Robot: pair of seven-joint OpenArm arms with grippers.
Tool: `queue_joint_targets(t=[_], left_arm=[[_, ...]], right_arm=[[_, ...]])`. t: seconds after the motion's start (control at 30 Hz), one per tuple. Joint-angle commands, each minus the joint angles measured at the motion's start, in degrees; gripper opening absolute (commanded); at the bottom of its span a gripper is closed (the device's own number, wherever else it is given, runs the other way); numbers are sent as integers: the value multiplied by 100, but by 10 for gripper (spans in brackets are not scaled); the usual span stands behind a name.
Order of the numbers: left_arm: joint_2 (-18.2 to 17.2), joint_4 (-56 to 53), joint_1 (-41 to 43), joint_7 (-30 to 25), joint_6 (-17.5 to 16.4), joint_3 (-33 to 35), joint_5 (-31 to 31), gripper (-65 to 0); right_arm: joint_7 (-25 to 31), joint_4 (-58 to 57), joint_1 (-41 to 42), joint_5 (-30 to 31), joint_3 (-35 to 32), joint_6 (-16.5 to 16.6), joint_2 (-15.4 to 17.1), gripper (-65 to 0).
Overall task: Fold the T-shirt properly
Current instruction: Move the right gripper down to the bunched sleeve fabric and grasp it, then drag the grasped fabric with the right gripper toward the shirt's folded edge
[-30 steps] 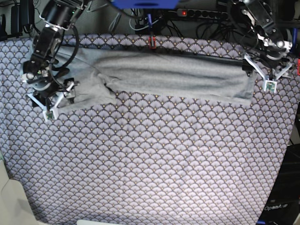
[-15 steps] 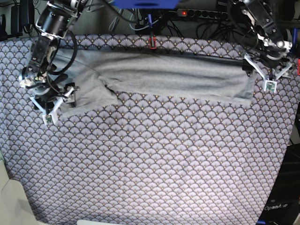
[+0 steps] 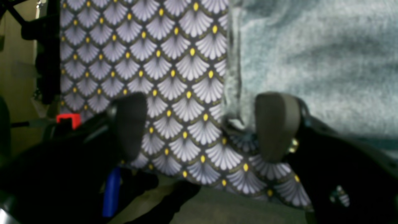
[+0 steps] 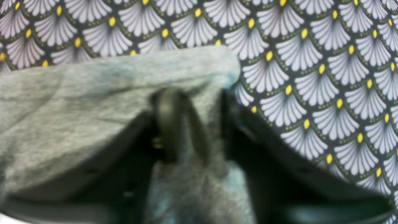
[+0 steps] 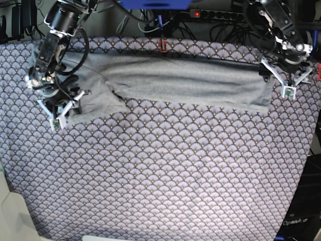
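Purple fan-patterned cloth [image 5: 165,170] covers the whole worktop, with cables and a power strip [image 5: 215,14] along the far edge. At the left of the base view, the right claw [image 5: 61,111] sits at the sleeve end of the T-shirt [image 5: 185,80]; its wrist camera shows grey knit bunched between the two pads [image 4: 168,121], so it is closing on a fold of the shirt's edge, the fabric still lying on the cloth. The shirt itself lies as a long, narrow grey band across the far half of the worktop, already folded lengthwise, one sleeve flaring out toward the near left. At the right, the left claw [image 5: 287,83] is spread wide at the hem corner, one pad [image 3: 276,124] over the grey fabric and the other over bare cloth, holding nothing.

The step in hand looks like taking hold of the sleeve end for the next fold. The left claw waits open and still while the right works the sleeve end.
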Motion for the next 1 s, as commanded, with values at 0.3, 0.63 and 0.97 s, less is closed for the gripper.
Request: queue_joint_targets(t=[0.3,0.63,0.97], left_arm=[[-52,96,-38,-93,29,6,-28,-121],[-61,149,-38,-93,29,-3,-28,-121],[-61,88,-38,-93,29,-3,-28,-121]], right_arm=[[-224,450,-226,-105,-16,1,1,-650],[-241,1901,-683,-96,-236,1,-34,-650],[-189,3061,-1791,-87,-825,1,-78,-650]])
